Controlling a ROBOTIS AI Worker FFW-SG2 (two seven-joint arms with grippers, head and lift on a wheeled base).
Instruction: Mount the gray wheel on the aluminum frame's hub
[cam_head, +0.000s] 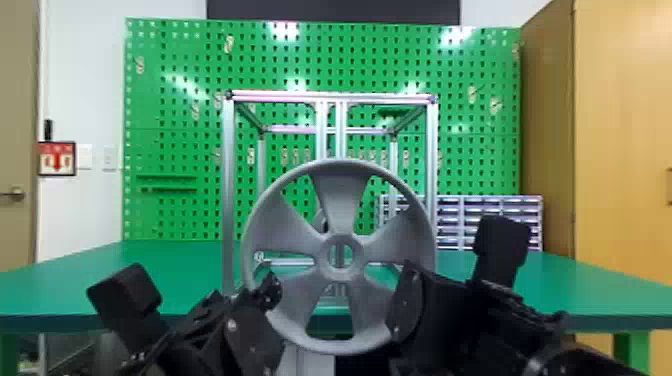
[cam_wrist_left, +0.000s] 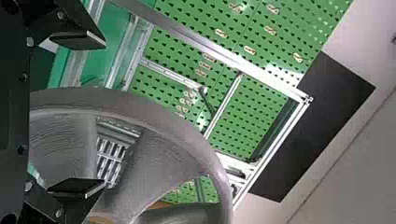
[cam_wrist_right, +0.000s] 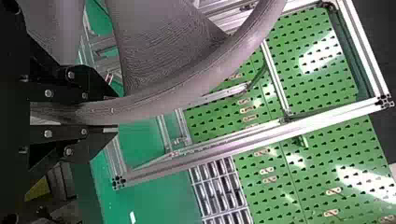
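Observation:
The gray wheel stands upright before the aluminum frame, its open center facing the head camera. At its lower right rim is my right gripper; in the right wrist view, the right gripper is shut on the wheel's rim, one finger on each side. My left gripper is at the lower left rim. Seen from the left wrist, the left gripper is open, its fingers wide apart with the wheel reaching between them. A rounded part shows behind the spokes; whether it is the hub I cannot tell.
The frame stands on the green table. Behind it rise a green pegboard and, to the right, a rack of small drawers. A wooden cabinet is at the far right.

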